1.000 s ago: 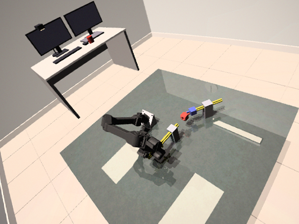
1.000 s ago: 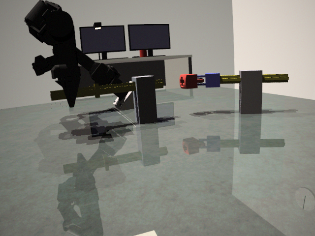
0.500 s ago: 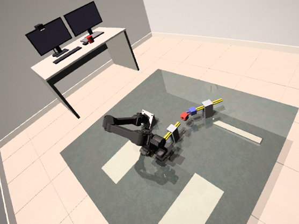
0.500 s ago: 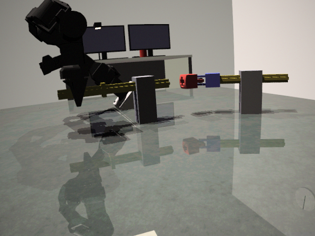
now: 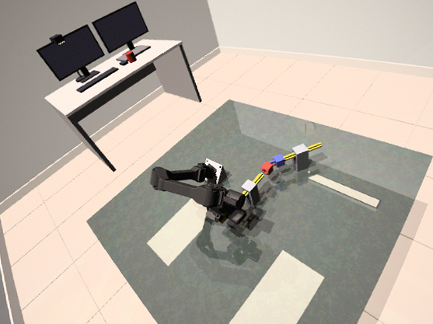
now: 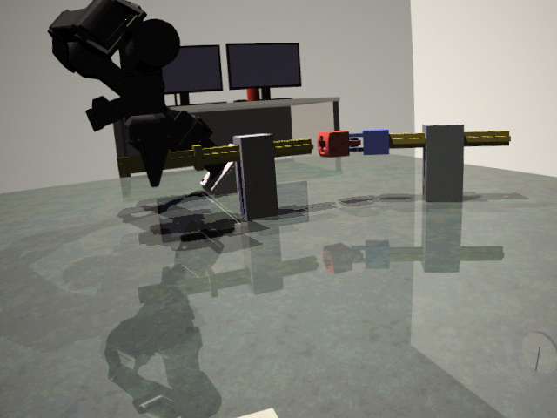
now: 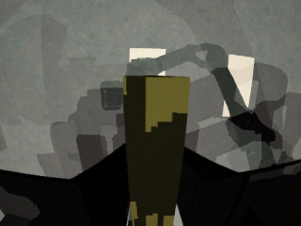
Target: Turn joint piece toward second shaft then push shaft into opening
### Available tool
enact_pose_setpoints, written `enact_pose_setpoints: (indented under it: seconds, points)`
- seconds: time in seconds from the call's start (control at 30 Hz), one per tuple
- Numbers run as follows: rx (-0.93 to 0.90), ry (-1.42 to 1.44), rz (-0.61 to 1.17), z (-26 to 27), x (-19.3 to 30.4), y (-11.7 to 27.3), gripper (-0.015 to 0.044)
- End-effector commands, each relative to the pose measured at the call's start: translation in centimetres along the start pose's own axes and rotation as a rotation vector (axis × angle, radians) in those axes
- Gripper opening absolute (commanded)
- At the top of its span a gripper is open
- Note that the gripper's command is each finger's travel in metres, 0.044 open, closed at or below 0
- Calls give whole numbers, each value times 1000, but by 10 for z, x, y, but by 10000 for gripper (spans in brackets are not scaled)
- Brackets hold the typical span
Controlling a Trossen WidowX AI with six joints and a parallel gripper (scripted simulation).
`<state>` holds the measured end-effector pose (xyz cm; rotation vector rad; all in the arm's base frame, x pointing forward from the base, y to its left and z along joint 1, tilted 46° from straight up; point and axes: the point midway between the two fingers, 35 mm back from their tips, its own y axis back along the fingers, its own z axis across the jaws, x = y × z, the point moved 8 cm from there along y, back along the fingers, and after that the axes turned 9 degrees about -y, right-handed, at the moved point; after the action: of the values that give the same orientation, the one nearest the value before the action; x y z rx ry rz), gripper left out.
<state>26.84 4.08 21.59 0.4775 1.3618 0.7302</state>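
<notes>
The red joint piece (image 5: 266,168) (image 6: 333,144) is hinged to the blue part (image 5: 278,160) (image 6: 375,142) on the first shaft (image 5: 314,147) (image 6: 486,138), held by the right grey block (image 5: 302,160) (image 6: 443,166). Its opening faces the second shaft (image 5: 258,178) (image 6: 292,146) (image 7: 157,174). That shaft passes through the left grey block (image 6: 258,179). Its near end stands just short of the opening, with a narrow gap in the exterior view. Its collar (image 6: 196,156) is left of the block, apart from it. My gripper (image 6: 154,172) is shut on the second shaft's outer part; the top view hides the fingertips.
A tilted white panel (image 5: 218,171) stands behind the left block, near the arm. Pale flat strips lie on the green-grey floor mat (image 5: 162,182), one (image 5: 345,190) in front of the right block. A desk with two monitors stands farther back.
</notes>
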Motion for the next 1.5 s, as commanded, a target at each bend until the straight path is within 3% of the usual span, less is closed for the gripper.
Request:
enact_pose_setpoints:
  seconds: [0.0, 1.47]
  points:
    - [0, -2, -2, -1, 8, -1, 0]
    - [2, -1, 0, -9, 57, 0, 0]
